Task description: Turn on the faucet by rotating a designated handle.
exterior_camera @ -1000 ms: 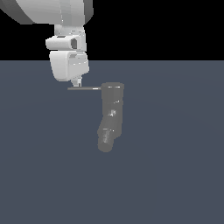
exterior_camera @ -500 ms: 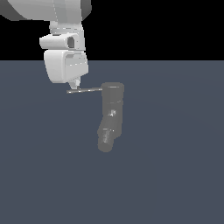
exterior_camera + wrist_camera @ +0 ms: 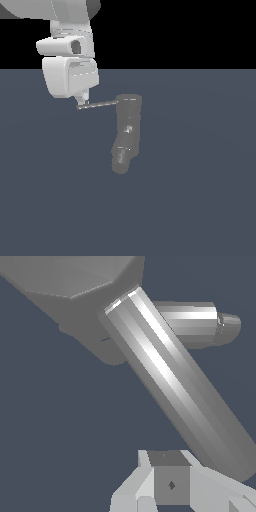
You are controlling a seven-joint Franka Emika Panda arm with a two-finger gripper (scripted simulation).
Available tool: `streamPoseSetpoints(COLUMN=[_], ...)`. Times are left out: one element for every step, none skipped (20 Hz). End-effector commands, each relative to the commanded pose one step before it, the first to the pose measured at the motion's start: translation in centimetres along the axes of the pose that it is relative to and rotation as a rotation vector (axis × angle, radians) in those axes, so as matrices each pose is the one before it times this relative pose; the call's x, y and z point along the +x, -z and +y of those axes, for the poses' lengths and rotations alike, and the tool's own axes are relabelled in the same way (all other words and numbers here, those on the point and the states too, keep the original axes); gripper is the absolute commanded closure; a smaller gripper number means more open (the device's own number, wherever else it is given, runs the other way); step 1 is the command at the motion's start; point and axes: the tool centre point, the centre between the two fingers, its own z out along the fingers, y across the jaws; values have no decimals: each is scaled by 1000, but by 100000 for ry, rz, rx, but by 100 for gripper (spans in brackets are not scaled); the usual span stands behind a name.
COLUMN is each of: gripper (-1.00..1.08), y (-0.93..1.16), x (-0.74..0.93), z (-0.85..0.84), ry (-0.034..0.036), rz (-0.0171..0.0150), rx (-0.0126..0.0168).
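The faucet (image 3: 128,131) is a dull grey upright cylinder with a bent lower spout, standing on the dark floor. Its handle (image 3: 98,104) is a thin grey rod sticking out from the top toward the exterior view's left. My gripper (image 3: 83,99) hangs from the white hand just above the rod's free end, touching or nearly touching it. In the wrist view the handle (image 3: 175,381) runs diagonally as a thick bright rod from the faucet's top (image 3: 75,286), with the spout (image 3: 200,323) behind. My gripper (image 3: 170,485) looks shut, with its fingertips beside the rod's end and nothing between them.
The dark grey floor (image 3: 200,200) spreads flat around the faucet. The white arm (image 3: 70,30) rises out of the picture above the hand.
My hand has shifted a little toward the exterior view's left. The handle's free end has swung slightly lower in the picture, so the rod now slopes a little. The faucet body has not moved.
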Motion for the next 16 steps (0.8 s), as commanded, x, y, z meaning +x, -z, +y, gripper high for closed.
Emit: streamPoseSetpoints(gripper=[108, 108, 108, 108, 108, 108, 108, 108, 108, 108, 108, 108, 108, 108, 108, 108], y=[4, -8, 3, 3, 3, -7, 3, 3, 3, -6, 3, 3, -6, 3, 3, 3], x=[420, 168, 202, 202, 202, 168, 202, 202, 202, 169, 202, 202, 170, 203, 203, 203], z=[342, 215, 207, 207, 207, 215, 207, 207, 207, 215, 207, 207, 215, 208, 208, 208], ry=[-148, 66, 0, 0, 0, 66, 0, 0, 0, 66, 0, 0, 67, 0, 0, 0], rz=[70, 12, 0, 0, 0, 10, 0, 0, 0, 9, 0, 0, 7, 0, 0, 0], rx=[-60, -17, 0, 0, 0, -17, 0, 0, 0, -17, 0, 0, -17, 0, 0, 0])
